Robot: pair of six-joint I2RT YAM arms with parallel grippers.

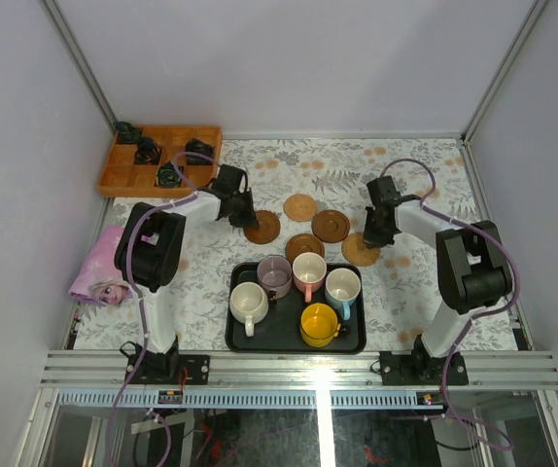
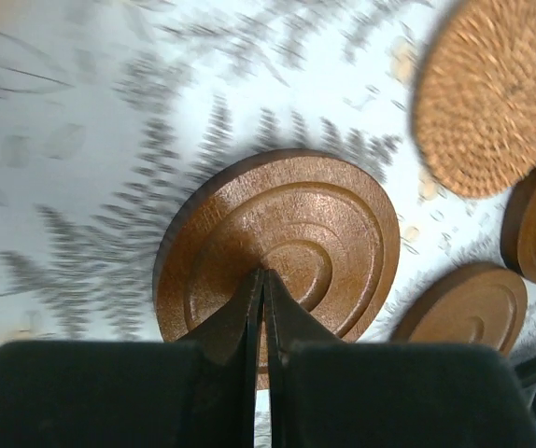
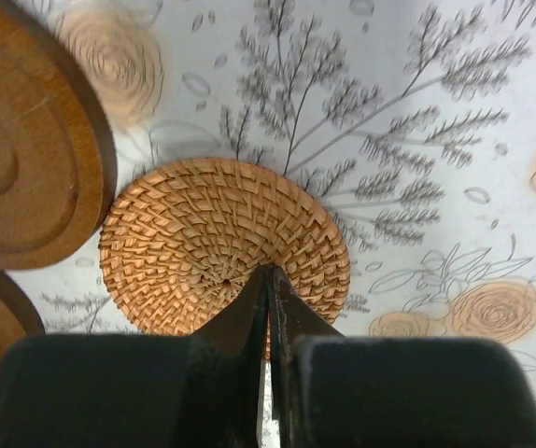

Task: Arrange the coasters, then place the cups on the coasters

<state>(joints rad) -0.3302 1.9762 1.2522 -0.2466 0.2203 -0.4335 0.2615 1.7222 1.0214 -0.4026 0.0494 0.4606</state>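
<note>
Top view: bright, even overhead light, soft short shadows on the table (image 1: 201, 282), white glare streak on the front rail (image 1: 323, 375). Left wrist: smeared blur across the table pattern and the woven coaster (image 2: 497, 93). Right wrist: sharp mid-frame; the right gripper (image 3: 268, 273) up close is dark and soft.

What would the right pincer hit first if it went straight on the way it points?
The woven coaster: the shut right pincer points down near its middle, with nothing between. Whether the tips already touch it, I cannot tell.
</note>
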